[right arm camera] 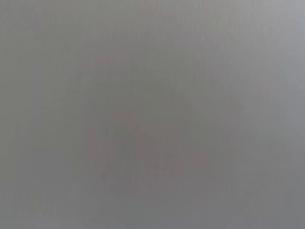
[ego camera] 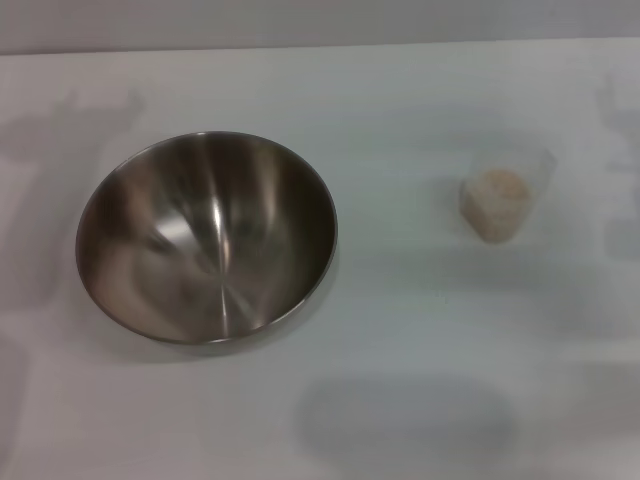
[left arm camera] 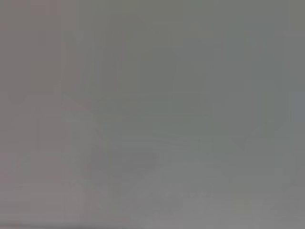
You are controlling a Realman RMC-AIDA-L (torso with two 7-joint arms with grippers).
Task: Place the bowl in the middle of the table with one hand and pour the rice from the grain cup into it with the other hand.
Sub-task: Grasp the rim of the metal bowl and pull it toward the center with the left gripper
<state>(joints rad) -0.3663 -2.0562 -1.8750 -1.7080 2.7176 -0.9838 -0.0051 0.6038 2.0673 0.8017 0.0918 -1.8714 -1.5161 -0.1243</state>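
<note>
Bowl (ego camera: 206,238): a wide, shiny steel bowl sitting upright on the left half of the table, nearer the left edge than the right, roughly midway between the far and near edges. Its brushed inside holds nothing but reflections.
Left gripper: not seen in any view. The head view shows no arm on the left side, and the left wrist view gives only a plain grey blur, so how far its fingers are spread and whether it has hold of anything cannot be told.
Right gripper: likewise out of sight. The right wrist view is a featureless grey field, but its fingers are part open; any grasp cannot be judged.
Grain cup (ego camera: 503,198): a small clear plastic cup standing upright on the right half of the table, well apart from the bowl, closer to the right edge and slightly nearer the far edge than the bowl's centre.
Rice (ego camera: 494,205): pale beige grains filling the cup to most of its height, all inside it.
Table (ego camera: 400,110): a plain white top; its far edge runs across the top of the head view, with faint grey shadows near the left, right and near edges.
</note>
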